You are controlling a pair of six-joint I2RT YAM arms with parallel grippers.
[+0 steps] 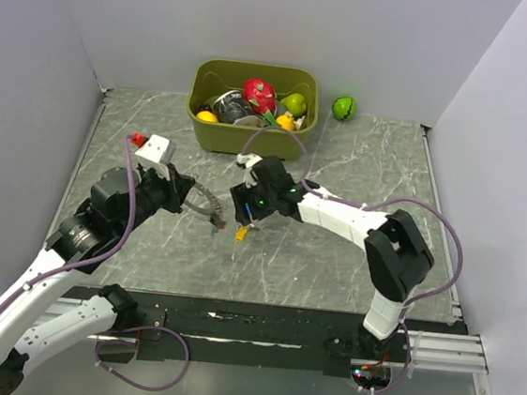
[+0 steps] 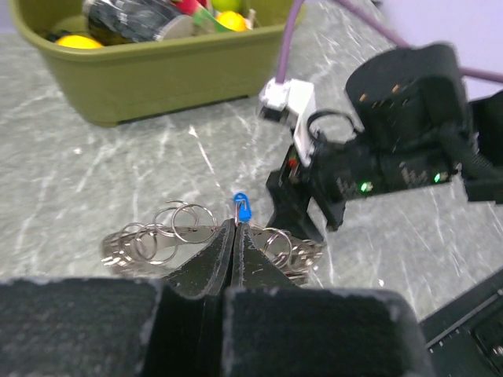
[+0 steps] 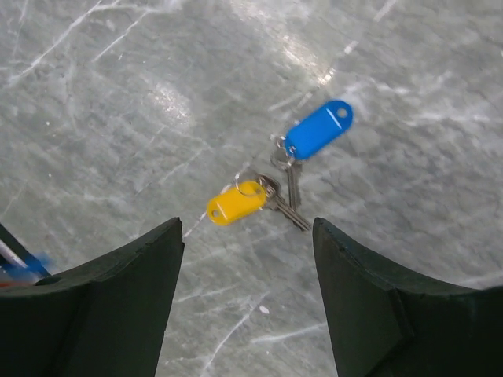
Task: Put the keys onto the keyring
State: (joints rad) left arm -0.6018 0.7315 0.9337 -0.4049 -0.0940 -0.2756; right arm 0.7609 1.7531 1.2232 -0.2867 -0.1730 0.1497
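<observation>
Keys (image 3: 284, 188), right wrist view: blue tag (image 3: 318, 129) slants up-right; yellow tag (image 3: 236, 202) points left.

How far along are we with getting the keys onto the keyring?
Done: the left gripper is shut on the keyring. In hand: the right gripper hangs open over the yellow key and blue key, both loose on the table. Left: grasping and threading them.

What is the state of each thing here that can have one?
left gripper: shut on the keyring
keyring: gripped at its rim
right gripper: open, empty, over the yellow key
yellow key: flat on the table, ungripped
blue key: flat on the table, beside the yellow key
bin: open, toys inside
</observation>
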